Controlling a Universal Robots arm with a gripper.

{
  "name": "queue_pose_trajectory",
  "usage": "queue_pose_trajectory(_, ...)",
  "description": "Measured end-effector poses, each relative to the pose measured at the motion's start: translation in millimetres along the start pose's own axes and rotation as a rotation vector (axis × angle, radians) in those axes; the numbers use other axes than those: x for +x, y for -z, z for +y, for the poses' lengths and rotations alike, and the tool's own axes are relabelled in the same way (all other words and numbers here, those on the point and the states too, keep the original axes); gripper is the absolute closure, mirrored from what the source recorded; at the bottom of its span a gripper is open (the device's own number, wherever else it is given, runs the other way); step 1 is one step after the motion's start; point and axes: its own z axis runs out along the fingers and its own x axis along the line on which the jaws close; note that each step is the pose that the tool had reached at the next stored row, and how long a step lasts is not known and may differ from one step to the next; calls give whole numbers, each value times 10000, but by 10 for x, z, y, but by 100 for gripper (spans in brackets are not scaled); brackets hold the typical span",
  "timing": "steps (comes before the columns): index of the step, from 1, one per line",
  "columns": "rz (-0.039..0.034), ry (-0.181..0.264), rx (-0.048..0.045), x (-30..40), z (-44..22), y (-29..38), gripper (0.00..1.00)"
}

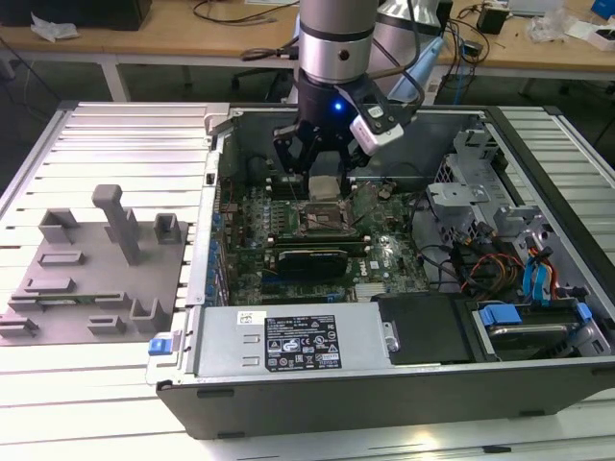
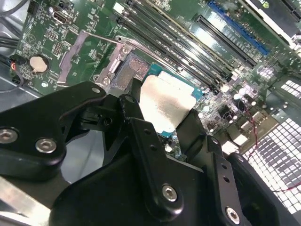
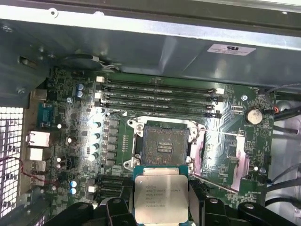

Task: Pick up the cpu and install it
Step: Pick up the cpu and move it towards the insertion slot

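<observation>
Cpu: flat chip, pale top up, clamped at its edges by the hand, held just above the open socket, seemingly for seating.

There is one grey robot arm with one black metal gripper. There is one cpu, a small flat square chip with a pale silver top. There is one big open dark metal computer case, and in it one green board. On the board are one dark square socket with a metal frame, four long thin black slots near the board's edge, one long blue slot and one round silver coin battery. There is one long black card. One grey moulded plastic tray lies on the bench.
</observation>
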Motion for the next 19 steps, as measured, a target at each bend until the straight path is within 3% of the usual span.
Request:
queue_pose_trajectory(5,3,-237,8,28,23,-44,45)
queue_pose_trajectory(10,3,-323,9,24,98,-105,45)
queue_pose_trajectory(19,6,-745,11,23,131,-196,45)
